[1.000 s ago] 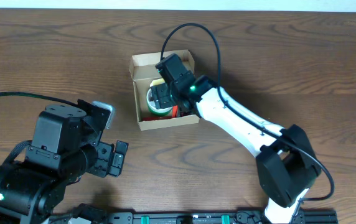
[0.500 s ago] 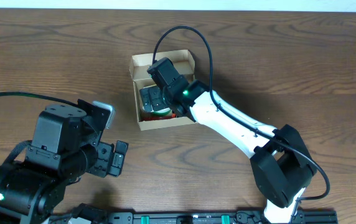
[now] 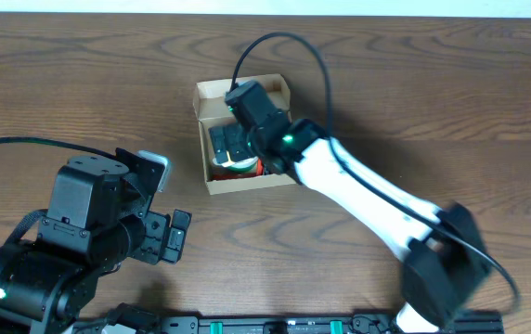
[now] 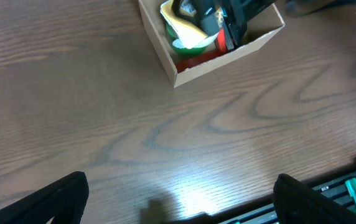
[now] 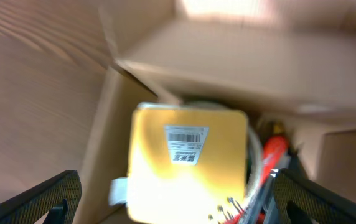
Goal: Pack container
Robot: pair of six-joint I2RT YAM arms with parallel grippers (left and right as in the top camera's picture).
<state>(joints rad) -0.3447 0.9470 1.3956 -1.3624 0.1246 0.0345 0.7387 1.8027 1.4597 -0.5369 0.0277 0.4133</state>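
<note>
The container (image 3: 247,183) is a small tan cardboard box, open, with its flap lid (image 3: 243,91) standing at the far side. Inside lie a yellow square packet with a barcode label (image 5: 187,162), a green-and-white roll (image 3: 238,167) and a red item (image 5: 272,152). My right gripper (image 3: 226,144) hangs over the box interior, open, with its fingers either side of the yellow packet and not gripping it (image 5: 187,208). My left gripper (image 3: 171,230) is open and empty, high over the table near the front edge (image 4: 181,208). The box also shows at the top of the left wrist view (image 4: 218,59).
The bulky left arm body (image 3: 80,232) sits at the front left. The white right arm (image 3: 368,199) reaches diagonally from the front right to the box, with a black cable (image 3: 284,42) looping above it. A black rail (image 3: 293,325) runs along the front edge.
My right gripper has shifted left and risen a little over the box contents, partly hiding the roll. Its arm is blurred, still moving. The left arm has not moved.
</note>
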